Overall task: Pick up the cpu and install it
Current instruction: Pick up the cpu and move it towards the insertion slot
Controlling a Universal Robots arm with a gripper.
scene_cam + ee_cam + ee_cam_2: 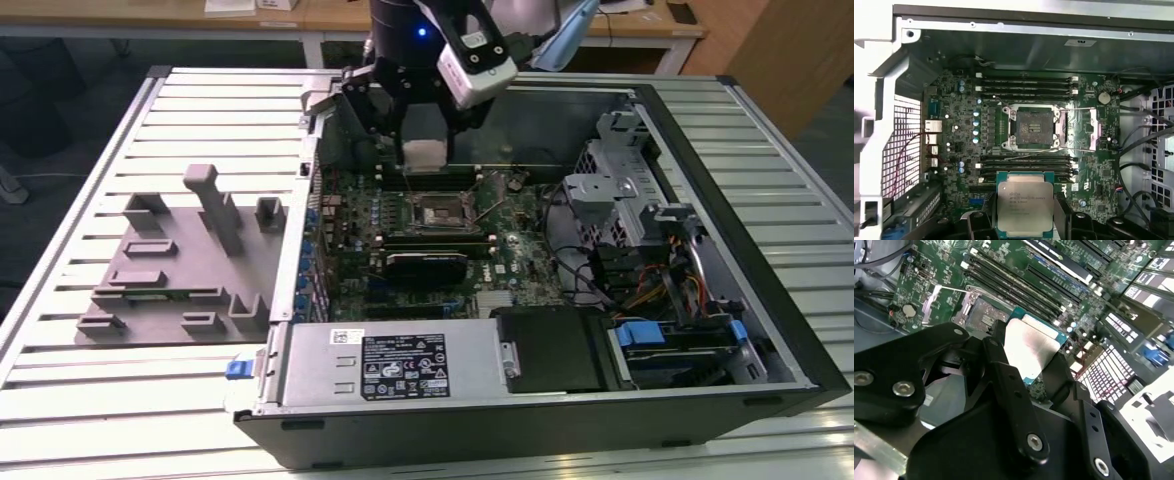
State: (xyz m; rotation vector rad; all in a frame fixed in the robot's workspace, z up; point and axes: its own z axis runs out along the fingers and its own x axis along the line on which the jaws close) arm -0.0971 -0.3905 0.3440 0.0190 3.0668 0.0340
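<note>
My black fingers point(1001, 375) pinch the flat square silvery cpu point(1025, 207). In the exterior view it hangs at twelve o'clock of the black socket point(434, 211).

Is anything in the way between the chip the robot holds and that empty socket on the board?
Nothing visible does. The gripper holds the cpu above the board, and the socket lies open and bare in the first wrist view.
</note>
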